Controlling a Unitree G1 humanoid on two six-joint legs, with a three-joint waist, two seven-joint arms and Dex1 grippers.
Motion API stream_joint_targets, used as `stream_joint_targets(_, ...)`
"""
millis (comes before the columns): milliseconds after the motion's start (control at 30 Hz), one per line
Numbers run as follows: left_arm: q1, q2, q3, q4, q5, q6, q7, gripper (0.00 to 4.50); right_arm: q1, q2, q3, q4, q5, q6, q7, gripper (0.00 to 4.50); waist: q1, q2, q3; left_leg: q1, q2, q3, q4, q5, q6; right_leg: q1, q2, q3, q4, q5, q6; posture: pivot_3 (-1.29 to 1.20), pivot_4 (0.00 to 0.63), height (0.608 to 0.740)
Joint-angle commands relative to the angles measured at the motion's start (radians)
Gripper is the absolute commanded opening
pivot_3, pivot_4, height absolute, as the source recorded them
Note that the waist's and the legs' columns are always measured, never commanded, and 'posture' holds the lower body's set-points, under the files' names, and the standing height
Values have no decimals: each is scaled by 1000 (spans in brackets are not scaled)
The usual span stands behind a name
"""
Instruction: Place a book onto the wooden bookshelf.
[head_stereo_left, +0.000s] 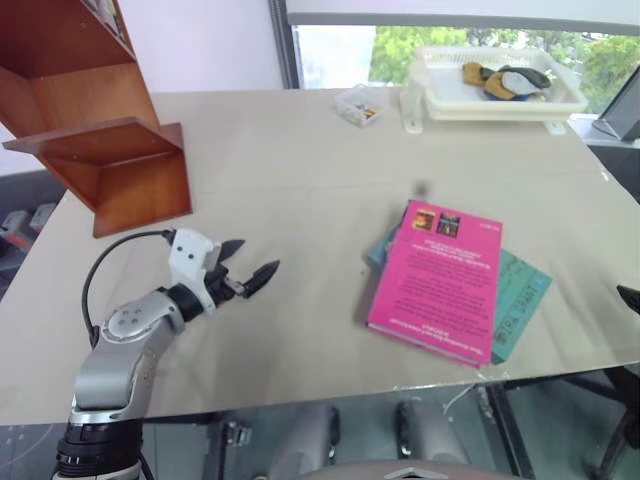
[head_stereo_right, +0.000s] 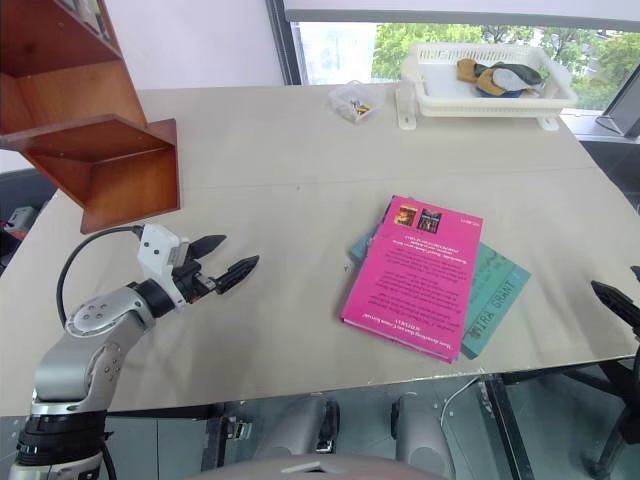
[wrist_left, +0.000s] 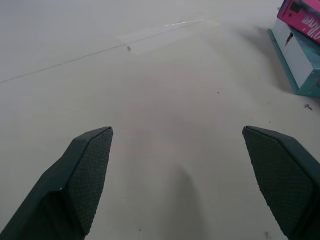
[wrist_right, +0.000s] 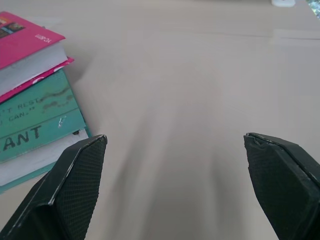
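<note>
Flat on the matte beige table, the glossy pink book overlaps a teal book; both textured grippers, left gripper and right gripper, are released.

book: pink, flat atop teal book, table's right | wooden bookshelf: far left

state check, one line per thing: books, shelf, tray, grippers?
pink book: closed, lying flat on top of the teal book, not held
teal book: closed, flat on the table, mostly covered
wooden bookshelf: standing at the table's far left corner, its lower boards bare
white tray: at the far edge, holding a few items
small clear box: beside the tray, contents unclear
left gripper: open, empty, above the table
right gripper: open, empty
</note>
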Motion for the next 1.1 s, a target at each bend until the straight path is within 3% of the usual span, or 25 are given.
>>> stream_joint_targets(33,5,12,27,-35,-12,-21,-6,4445,0,-8,-38,-20,2,-19,6,4500,2,0,0,0,0,0,0,0,0,0,0,0,0,0,0,0,150,740)
stream_joint_targets(400,4,31,33,-35,-24,-59,-50,4445,-6,22,-13,-33,-29,-35,-38,4500,8,0,0,0,0,0,0,0,0,0,0,0,0,0,0,0,150,740)
stream_joint_targets(600,10,114,46,-54,-88,-100,-217,4445,-42,73,16,-30,-69,-64,-105,4500,9,0,0,0,0,0,0,0,0,0,0,0,0,0,0,0,150,740)
stream_joint_targets(833,-1,211,123,-90,-316,-47,-459,4445,-107,163,75,-20,-139,-91,-250,4500,8,1,0,-1,1,0,0,0,0,-2,0,0,0,0,0,0,150,740)
stream_joint_targets(1100,-35,253,116,-63,-333,-56,-525,4445,-144,238,111,-27,-159,-88,-350,4500,9,1,0,-1,0,1,0,0,0,-2,2,0,0,0,0,0,150,740)
